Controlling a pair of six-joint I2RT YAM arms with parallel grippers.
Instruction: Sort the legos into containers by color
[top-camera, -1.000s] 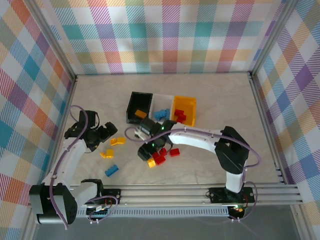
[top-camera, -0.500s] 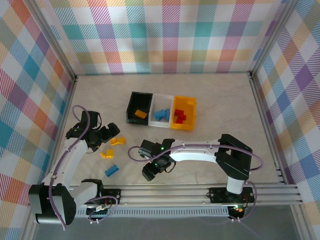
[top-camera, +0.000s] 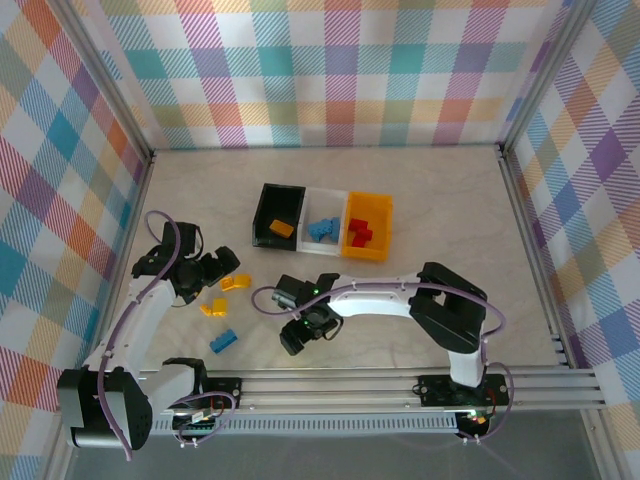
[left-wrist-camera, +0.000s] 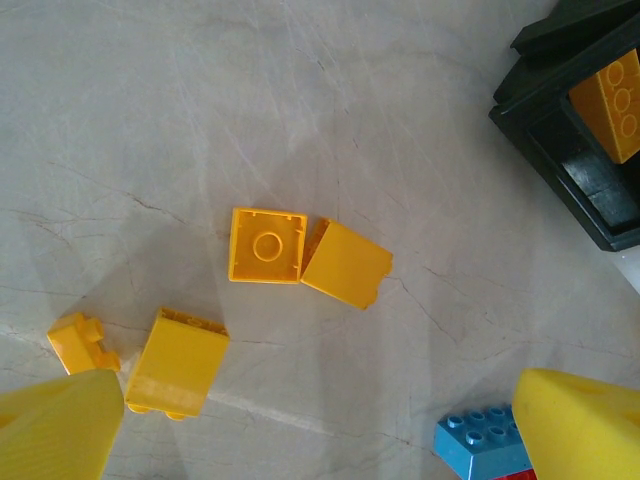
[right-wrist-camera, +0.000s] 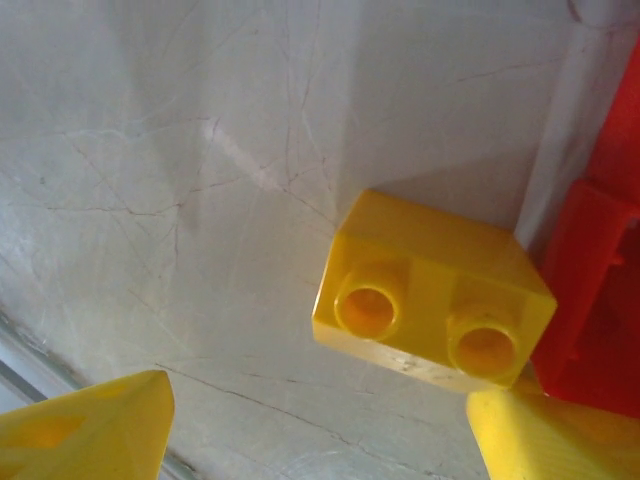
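The containers stand in a row mid-table. The black bin (top-camera: 272, 205) holds a yellow-orange lego (top-camera: 282, 228), the white bin (top-camera: 327, 197) blue ones, and the yellow-orange bin (top-camera: 378, 206) red ones. My right gripper (right-wrist-camera: 320, 435) is open and low over the table. A yellow two-stud lego (right-wrist-camera: 430, 290) lies just ahead of its right fingertip, with red legos (right-wrist-camera: 600, 290) beside it. My left gripper (left-wrist-camera: 320, 440) hangs open above several loose yellow legos (left-wrist-camera: 266, 245), and a blue lego (left-wrist-camera: 478, 445) lies by its right finger. From above, the right gripper (top-camera: 297, 338) covers its pile.
A blue lego (top-camera: 223, 341) and yellow ones (top-camera: 235, 283) lie at the front left near the left gripper (top-camera: 212, 268). An aluminium rail (top-camera: 380, 378) runs along the near edge just in front of the right gripper. Checked walls close in the table.
My right gripper has swung from beside the bins toward the near edge and come down over the red and yellow pile, which it now hides from above. The left arm has barely moved.
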